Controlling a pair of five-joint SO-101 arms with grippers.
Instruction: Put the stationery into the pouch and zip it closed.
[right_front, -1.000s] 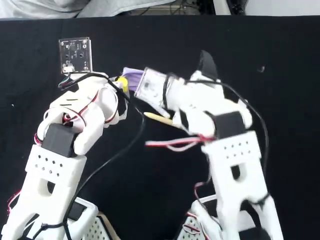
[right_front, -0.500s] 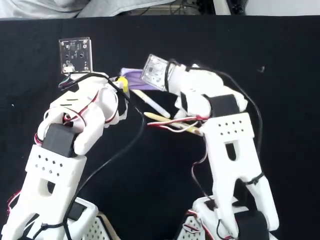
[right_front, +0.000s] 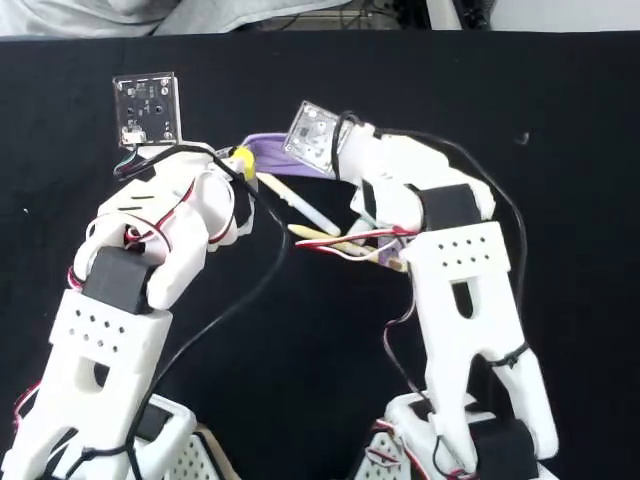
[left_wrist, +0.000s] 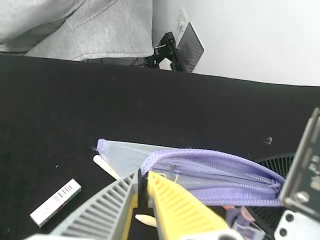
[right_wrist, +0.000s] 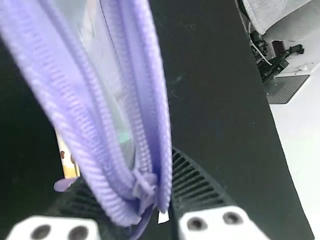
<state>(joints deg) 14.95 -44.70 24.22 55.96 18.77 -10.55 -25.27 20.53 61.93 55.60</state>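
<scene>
- The left gripper (left_wrist: 144, 181) is clamped on the rim of the pouch (left_wrist: 200, 172). Its yellow finger and grey finger are pressed together over the purple zipper tape near one end. That grip reads as an anchor that keeps the soft bag from sliding or folding while the other arm works.
- The pouch is a clear-sided bag with purple zip trim. It hangs over the black table (right_front: 560, 150) between the two arms, at the far side of the work area. Its two rows of zipper teeth are spread apart, so the mouth is open.
- The right gripper (right_wrist: 137, 202) is at the pouch's opposite end, right by the zipper pull (right_wrist: 143, 187). I cannot tell whether it is closed on anything. With one arm at each end, the mouth is probably being stretched taut and held wide for loading.
- The stationery is outside the bag:
  - A white pen (right_front: 300, 205) lies on the cloth just beside the pouch.
  - A pencil (right_front: 315, 234) lies near it, partly under the right arm.
  - A small white block (left_wrist: 55, 201), perhaps an eraser, lies farther off on the left arm's side.
- As I read it, the task is at an early stage. Nothing appears to be loaded and the zip is undone, so one arm must give up its place at the pouch to fetch an item.
</scene>
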